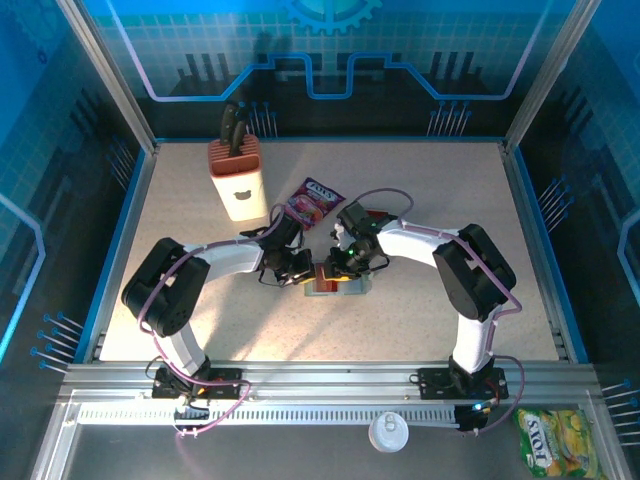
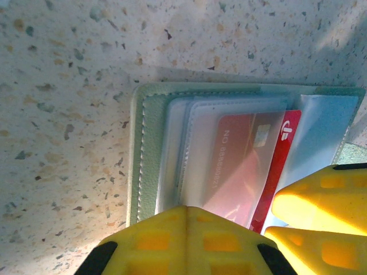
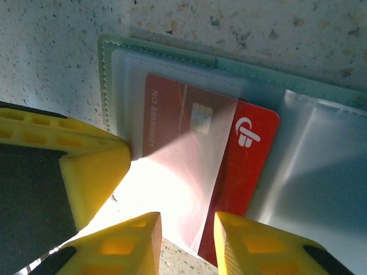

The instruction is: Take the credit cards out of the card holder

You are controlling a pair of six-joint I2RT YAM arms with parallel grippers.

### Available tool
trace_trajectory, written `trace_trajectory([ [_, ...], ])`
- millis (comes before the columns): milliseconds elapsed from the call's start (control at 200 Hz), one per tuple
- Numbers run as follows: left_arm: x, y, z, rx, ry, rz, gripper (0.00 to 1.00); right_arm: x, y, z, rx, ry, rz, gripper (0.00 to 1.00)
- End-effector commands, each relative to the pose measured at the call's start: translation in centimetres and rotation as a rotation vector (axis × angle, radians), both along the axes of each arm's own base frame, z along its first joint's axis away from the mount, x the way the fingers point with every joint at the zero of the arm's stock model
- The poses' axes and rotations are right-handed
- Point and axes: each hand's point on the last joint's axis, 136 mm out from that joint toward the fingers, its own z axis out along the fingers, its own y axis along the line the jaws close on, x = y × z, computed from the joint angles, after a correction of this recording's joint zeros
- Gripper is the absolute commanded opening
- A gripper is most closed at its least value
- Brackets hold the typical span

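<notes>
Jaws of the right gripper (image 3: 186, 220) are held partly apart with nothing clamped between them. The lower edge of a clear sleeve (image 3: 189, 189) and a corner of the red card (image 3: 246, 166) are seen in the gap. Whether a pad touches the card cannot be told.

The left gripper (image 2: 186, 213) is closed almost completely, most likely on something thin. Its tips are set against an edge of the card holder (image 2: 148, 149), just beside the right gripper's yellow fingers (image 2: 321, 200).

The card holder is laid open and flat on the speckled table (image 2: 69, 114), with its pale green stitched border turned up and its clear sleeves spread across it. The red card is lodged partly in a sleeve. Its chip and printed number are veiled by the plastic, while the end with the white logo is bared.

In the top view, both arms are bent inward and the grippers are positioned together over the card holder near the table's middle. A pink-purple snack packet (image 1: 315, 203) is seen just behind them. A knife block (image 1: 235, 180) is placed farther back to the left. A white lid (image 1: 387, 432) and a yellow-green packet (image 1: 558, 445) are seen on the near ledge by the arm bases.
</notes>
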Motion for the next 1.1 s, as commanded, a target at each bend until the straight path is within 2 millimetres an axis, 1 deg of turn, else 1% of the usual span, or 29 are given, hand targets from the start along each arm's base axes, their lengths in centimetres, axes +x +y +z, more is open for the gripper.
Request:
trace_trajectory([
  [0, -0.8, 0.9, -0.7, 0.039, 0.027, -0.005, 0.0, -0.1, 0.7, 0.4, 0.013, 0.009, 0.0, 0.31],
  [250, -0.8, 0.8, -0.8, 0.039, 0.027, -0.008, 0.0, -0.3, 0.8, -0.4, 0.017, 0.031, 0.005, 0.29],
  [525, -0.8, 0.9, -0.7, 0.042, 0.028, -0.009, 0.0, -0.4, 0.1, -1.4, -0.012, 0.049, -0.004, 0.29],
  [825, -0.7, 0.9, -0.7, 0.045, 0.027, -0.008, 0.0, -0.3, -1.5, -0.9, -0.102, 0.017, 0.003, 0.29],
  [971, -0.7, 0.9, -0.6, 0.045, 0.025, -0.01, 0.0, -0.2, -1.4, -0.3, -0.1, 0.006, 0.007, 0.29],
  [1096, -0.5, 0.8, -0.1, 0.038, 0.017, -0.01, 0.0, 0.0, -1.2, 0.3, -0.088, -0.005, 0.007, 0.29],
])
